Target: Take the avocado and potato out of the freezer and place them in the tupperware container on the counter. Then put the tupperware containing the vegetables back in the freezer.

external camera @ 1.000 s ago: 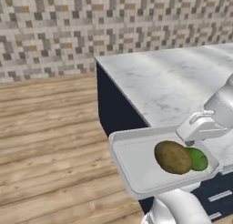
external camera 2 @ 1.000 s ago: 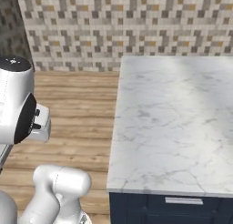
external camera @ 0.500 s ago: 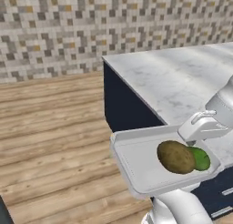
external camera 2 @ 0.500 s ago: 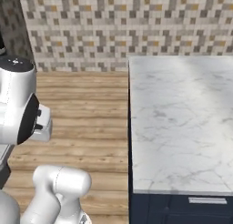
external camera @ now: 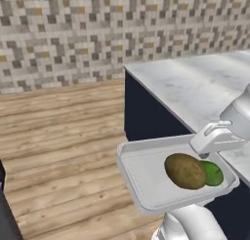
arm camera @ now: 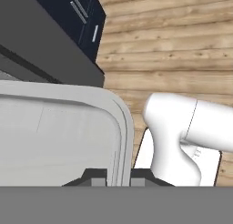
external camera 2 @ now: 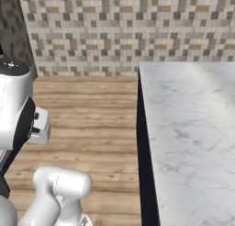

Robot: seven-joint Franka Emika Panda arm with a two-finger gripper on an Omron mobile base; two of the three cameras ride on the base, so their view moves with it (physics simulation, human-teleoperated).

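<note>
Translucent tupperware container point(external camera: 146, 178) hangs nearest you, fingers point(arm camera: 96, 180) pinching its rim, potato point(external camera: 185, 171) and avocado point(external camera: 213, 173) inside. Beyond, the worktop point(external camera: 195, 88) has slid rightward: your base is turning away, freezer-bound, I judge.

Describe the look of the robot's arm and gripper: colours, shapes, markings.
The arm is glossy white, built of fat rounded segments with dark, nearly black joint faces and a round cap with small pale marks on top. A bulbous white elbow link sits low beside it. The hand is a blocky white body, and the gripper ends in two small dark grey fingertips. No cables are visible.
</note>
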